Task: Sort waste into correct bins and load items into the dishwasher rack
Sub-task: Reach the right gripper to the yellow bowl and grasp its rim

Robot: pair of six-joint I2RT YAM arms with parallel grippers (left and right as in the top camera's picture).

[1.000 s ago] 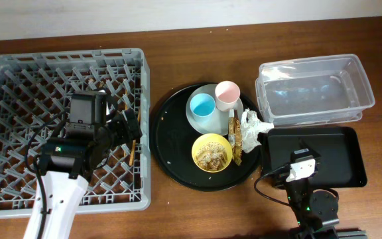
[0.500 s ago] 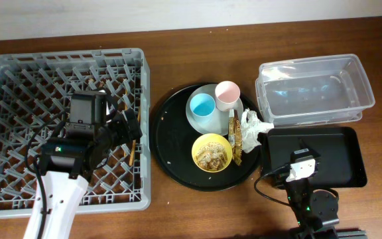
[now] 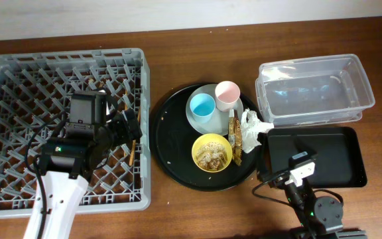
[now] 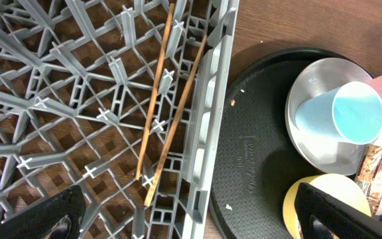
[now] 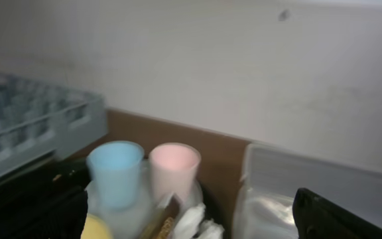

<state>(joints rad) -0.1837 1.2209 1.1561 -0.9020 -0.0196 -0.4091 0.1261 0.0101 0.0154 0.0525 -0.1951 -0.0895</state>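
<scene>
Chopsticks [image 4: 161,99] were seen lying flat in the dishwasher rack [image 3: 65,54], side by side on its lattice and close against the rack wall that faced the round black tray [image 3: 171,143]. The left pincer [image 4: 191,219] was held over that stretch of rack, just beside the tray's edge, its jaws spread wide and nothing gripped between them. On the tray itself, a white plate [image 3: 192,121] was set at the far side, and a light blue cup [image 3: 202,106] was stood upright on it. A pale pink cup [image 3: 229,93] was placed at the plate's far edge, just beside the blue one. At the tray's near side a small yellow bowl [image 3: 198,147] was found, with beige food scraps [image 3: 212,155] heaped inside. A brown wrapper strip [image 3: 235,136] was laid between the bowl and the tray's rim on the side away from the rack, and a crumpled white napkin [image 3: 252,125] was draped over that rim. Beyond that rim, on the desk [image 3: 178,40], a clear tub [image 3: 310,63] was set just beside the tray, with a shallow black rectangular tray [image 3: 330,153] placed nearer the robot and touching the tub. The right pincer [image 5: 190,216] was held over that rectangular tray's near edge, close to the round tray, with its jaws parted widely and nothing held.
</scene>
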